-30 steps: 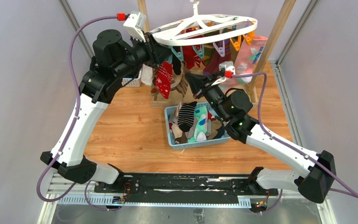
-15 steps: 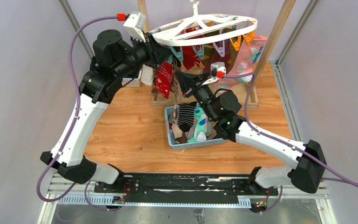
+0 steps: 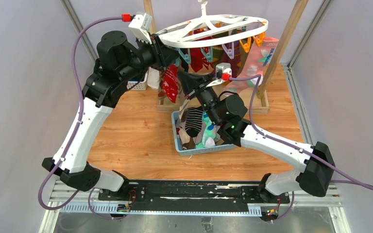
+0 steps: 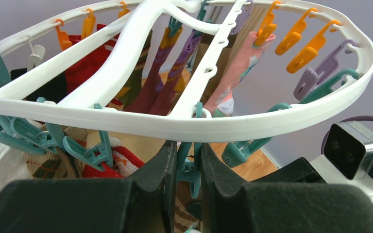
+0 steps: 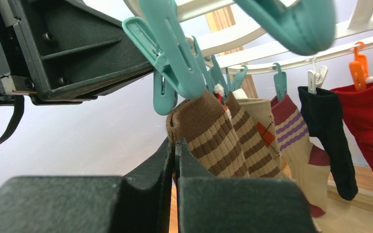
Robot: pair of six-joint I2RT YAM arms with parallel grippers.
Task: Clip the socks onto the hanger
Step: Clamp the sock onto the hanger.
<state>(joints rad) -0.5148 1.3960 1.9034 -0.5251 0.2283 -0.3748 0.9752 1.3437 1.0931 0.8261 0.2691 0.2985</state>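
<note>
The white oval hanger [image 3: 213,30] hangs at the back with several socks clipped on, and its rim fills the left wrist view [image 4: 213,127]. My left gripper [image 3: 175,60] is just under the near rim, shut [image 4: 188,160] on a teal clip [image 4: 190,170]. My right gripper [image 3: 184,78] is right beside it, shut [image 5: 176,150] on the edge of a brown striped sock [image 5: 209,131]. It holds the sock's cuff up against that teal clip [image 5: 175,63]. More loose socks [image 3: 194,121] lie in the blue basket [image 3: 201,148].
A wooden frame [image 3: 285,39] carries the hanger, with its base on the table behind the basket. A red snowflake sock [image 3: 171,83] and a pink and mint sock [image 3: 260,58] hang from clips. A white basket [image 3: 138,83] stands at the back left.
My right arm has moved left and up, bringing the brown striped sock to the clip held by my left gripper. The left arm has stayed put.
</note>
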